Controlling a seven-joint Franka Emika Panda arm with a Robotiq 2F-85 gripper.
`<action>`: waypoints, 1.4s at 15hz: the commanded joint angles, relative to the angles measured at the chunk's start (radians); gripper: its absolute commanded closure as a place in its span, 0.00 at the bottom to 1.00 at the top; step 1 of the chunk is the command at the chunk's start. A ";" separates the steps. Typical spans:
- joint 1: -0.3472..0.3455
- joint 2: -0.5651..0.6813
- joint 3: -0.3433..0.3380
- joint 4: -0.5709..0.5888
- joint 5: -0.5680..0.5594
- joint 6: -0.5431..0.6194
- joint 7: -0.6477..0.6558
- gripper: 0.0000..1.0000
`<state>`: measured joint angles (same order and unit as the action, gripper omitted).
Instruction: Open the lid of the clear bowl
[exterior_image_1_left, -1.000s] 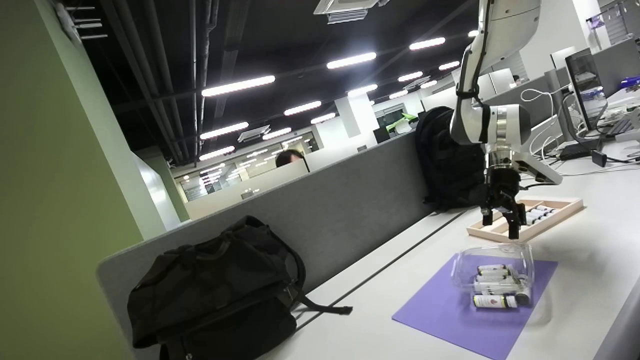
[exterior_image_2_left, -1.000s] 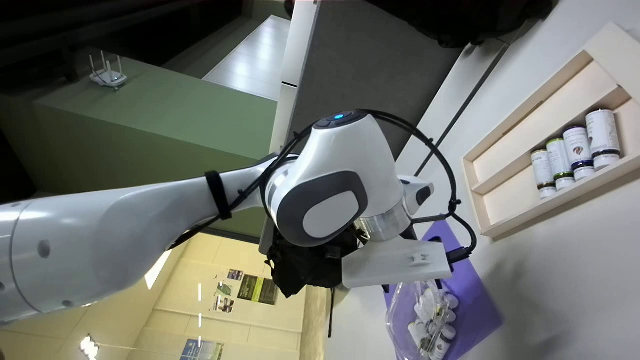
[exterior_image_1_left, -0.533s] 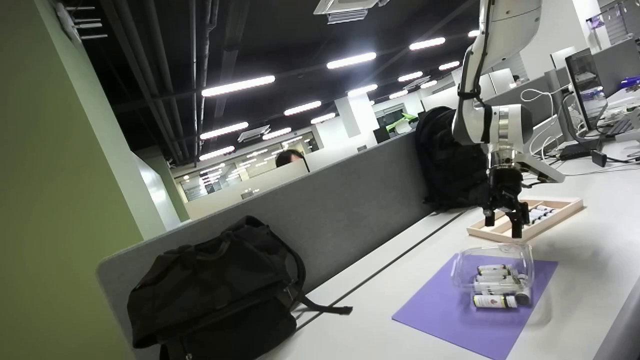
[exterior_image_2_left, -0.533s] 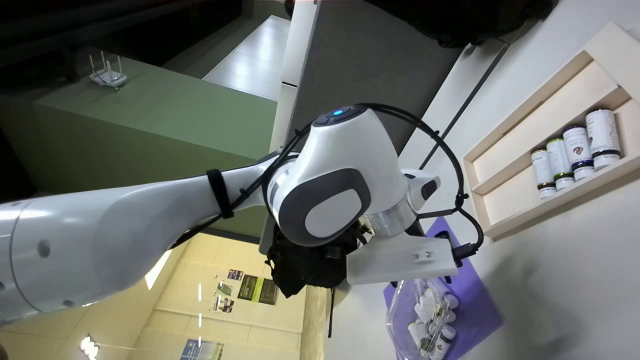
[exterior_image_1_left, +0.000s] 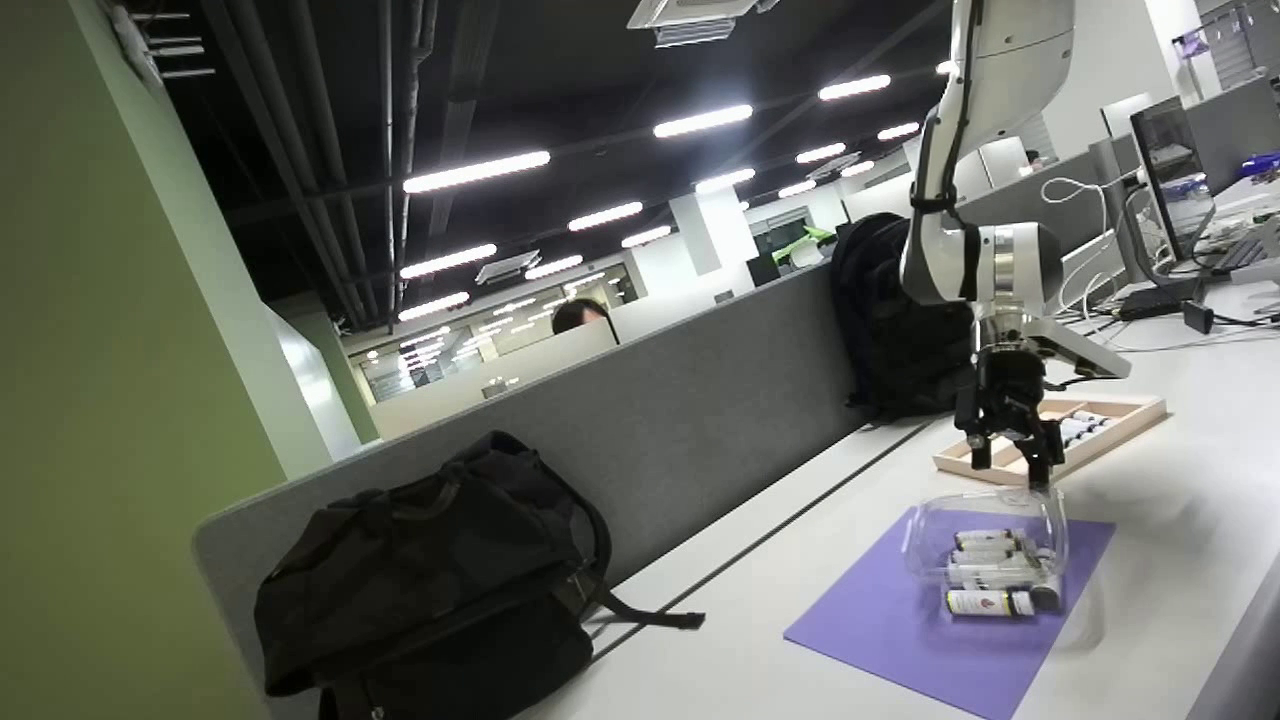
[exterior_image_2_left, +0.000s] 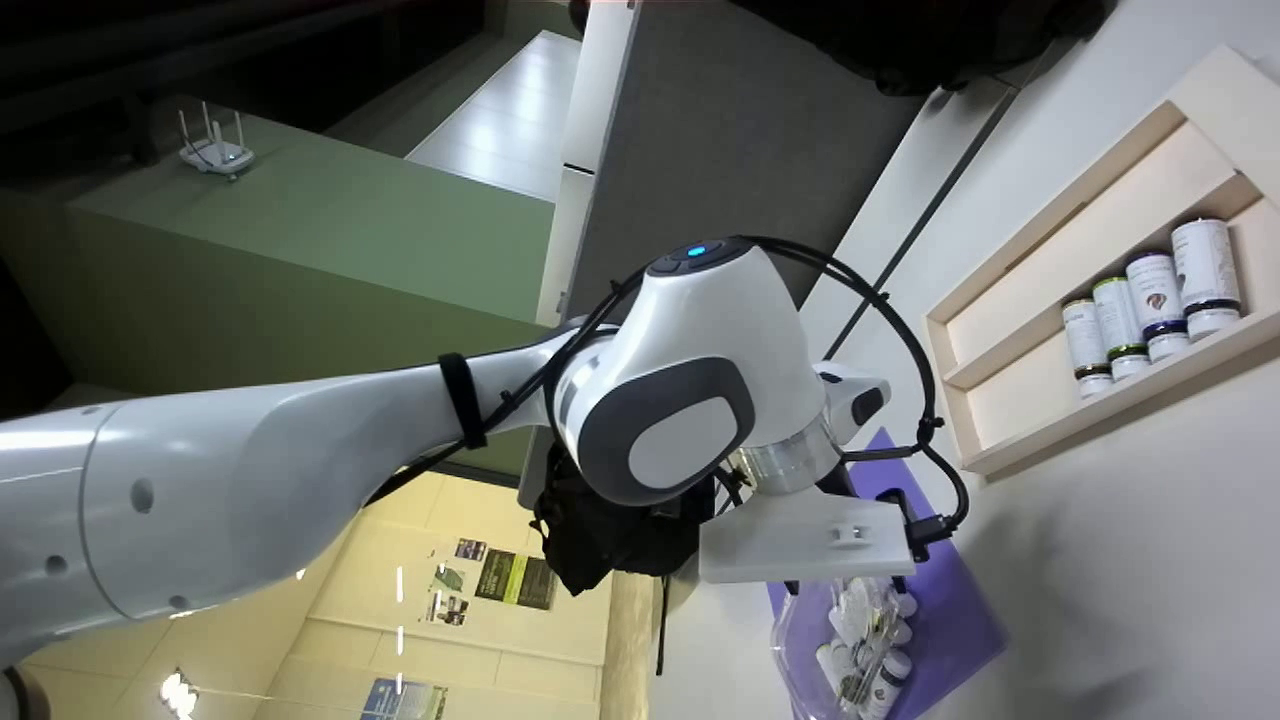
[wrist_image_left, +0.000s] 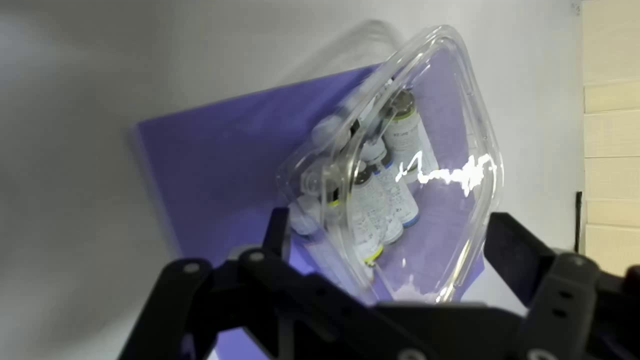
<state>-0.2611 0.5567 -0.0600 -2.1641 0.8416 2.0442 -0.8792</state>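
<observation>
The clear bowl (wrist_image_left: 286, 172) is a transparent squarish container on a purple mat (wrist_image_left: 215, 165), with several white bottles showing through it. The transparent lid (wrist_image_left: 467, 172) shows over it in the wrist view with a bright glare. Lid and bowl edges overlap and are hard to tell apart. The bowl also shows in both exterior views (exterior_image_1_left: 1000, 560) (exterior_image_2_left: 850, 640). My gripper (wrist_image_left: 392, 225) is open and empty, its fingers either side of the near corner of the clear plastic in the wrist view. In an exterior view the gripper (exterior_image_1_left: 1010, 472) hangs just above the bowl's far edge.
A wooden tray (exterior_image_1_left: 1120, 440) with several white bottles stands behind the bowl, also visible in an exterior view (exterior_image_2_left: 1010, 400). A grey partition (exterior_image_1_left: 720, 400) runs along the table. Black backpacks (exterior_image_1_left: 430, 580) (exterior_image_1_left: 900, 330) rest against it. A monitor (exterior_image_1_left: 1170, 180) stands farther back.
My gripper has come down closer to the bowl and shifted slightly to the right in an exterior view. It stays open. The bowl, lid and mat have not moved.
</observation>
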 joint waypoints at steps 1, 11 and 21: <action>-0.001 0.010 -0.001 0.031 -0.015 -0.051 0.047 0.00; 0.002 -0.002 -0.010 0.037 -0.012 -0.102 0.065 0.00; -0.005 -0.002 -0.017 0.054 -0.019 -0.123 0.113 0.00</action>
<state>-0.2627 0.5596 -0.0724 -2.1335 0.8401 1.9630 -0.8188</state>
